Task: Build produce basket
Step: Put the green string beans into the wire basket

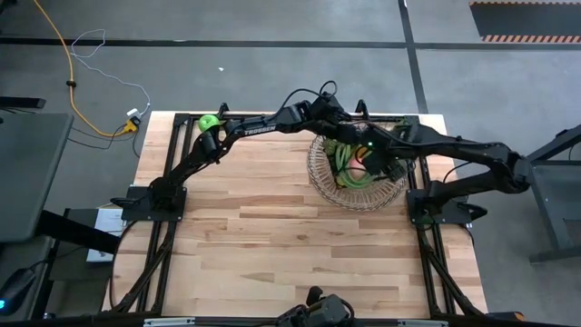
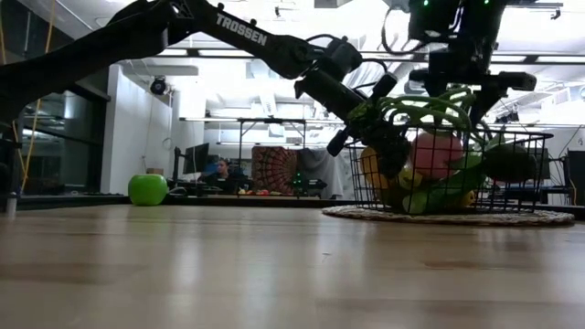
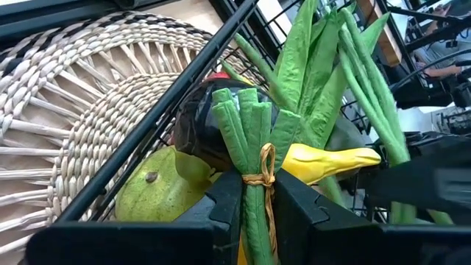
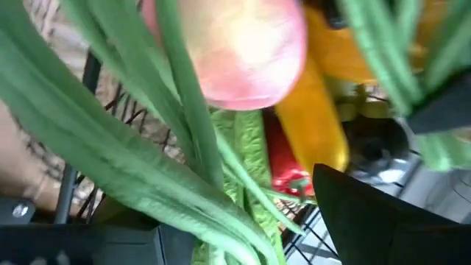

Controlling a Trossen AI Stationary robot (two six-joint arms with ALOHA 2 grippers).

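Clamped on the raffia-tied stem end of the bundle of long green beans [image 3: 254,158], the left gripper [image 3: 254,210] holds it tilted over the basket's left rim, probably so the loose strands drape inside. The black wire basket [image 1: 320,173] sits on a woven straw mat [image 2: 366,214] at the table's far right, already holding a pink peach [image 2: 434,151], a yellow banana [image 3: 324,163] and a green pear [image 3: 151,193]. Above it the right gripper [image 4: 243,221] hangs with jaws parted, empty. A green apple [image 2: 147,189] waits far left.
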